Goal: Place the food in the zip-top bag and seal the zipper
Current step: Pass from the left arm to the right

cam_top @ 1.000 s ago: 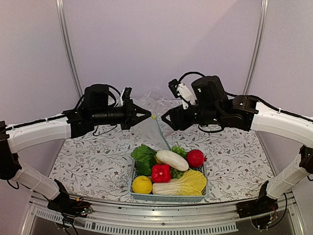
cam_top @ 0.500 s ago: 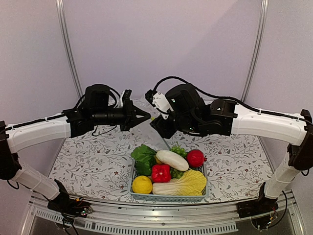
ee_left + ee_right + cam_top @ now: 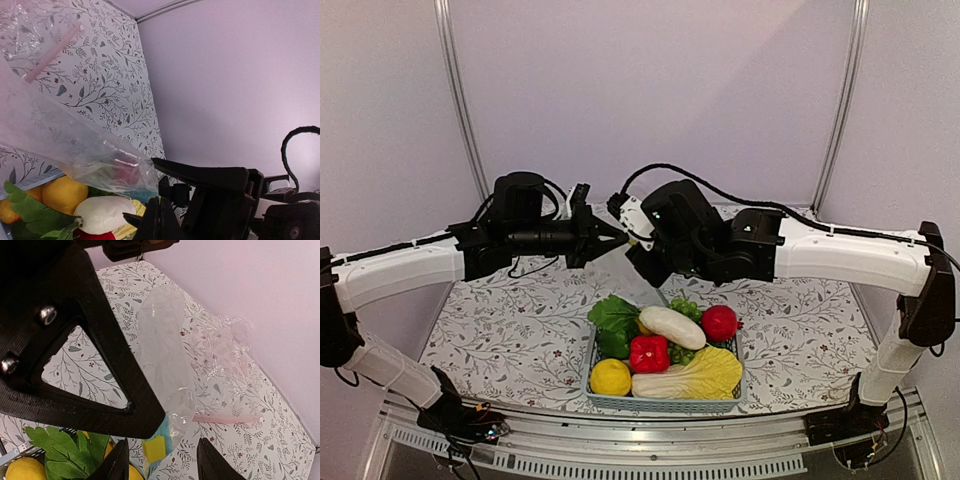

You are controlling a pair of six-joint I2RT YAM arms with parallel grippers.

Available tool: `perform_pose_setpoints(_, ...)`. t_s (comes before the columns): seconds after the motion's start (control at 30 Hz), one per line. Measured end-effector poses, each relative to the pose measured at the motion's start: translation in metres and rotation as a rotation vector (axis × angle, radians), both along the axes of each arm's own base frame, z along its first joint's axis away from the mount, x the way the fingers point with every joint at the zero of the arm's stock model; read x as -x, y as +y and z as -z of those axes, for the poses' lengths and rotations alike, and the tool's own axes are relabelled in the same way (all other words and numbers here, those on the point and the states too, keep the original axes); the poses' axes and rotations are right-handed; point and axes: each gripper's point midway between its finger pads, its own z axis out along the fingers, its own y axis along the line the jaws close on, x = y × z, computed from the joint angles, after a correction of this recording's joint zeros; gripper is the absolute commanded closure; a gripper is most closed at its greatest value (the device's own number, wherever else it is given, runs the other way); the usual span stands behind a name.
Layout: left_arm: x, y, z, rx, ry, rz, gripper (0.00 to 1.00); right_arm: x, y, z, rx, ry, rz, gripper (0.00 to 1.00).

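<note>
My left gripper (image 3: 623,238) is shut on the mouth corner of the clear zip-top bag (image 3: 632,270) and holds it hanging over the table behind the basket. In the left wrist view its fingers (image 3: 159,200) pinch the corner by the teal zipper (image 3: 135,194). My right gripper (image 3: 640,258) is open right beside it. In the right wrist view its jaws (image 3: 163,442) straddle the teal strip (image 3: 165,431) and a yellow tab (image 3: 156,449) without closing. The food lies in the basket: lemon (image 3: 610,377), red pepper (image 3: 649,353), white radish (image 3: 672,327), red fruit (image 3: 719,323), cabbage (image 3: 695,378), green leaves (image 3: 613,315).
The light-blue basket (image 3: 665,403) stands at the table's near middle. Another clear bag (image 3: 220,355) lies crinkled on the floral tablecloth toward the back wall, with a pink strip (image 3: 227,418) on it. The two grippers nearly touch.
My right arm has swung left and brought its open gripper up to the bag corner held by the left gripper. The left arm and the food have not moved.
</note>
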Motion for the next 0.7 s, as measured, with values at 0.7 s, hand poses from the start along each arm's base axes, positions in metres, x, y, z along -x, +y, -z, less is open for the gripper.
perform_pose_setpoints(0.7,0.0006,-0.001,-0.0022,0.014,0.007,0.002,1.0,-0.005,0.0086,-0.0042,0.022,-0.057,0.023,0.86)
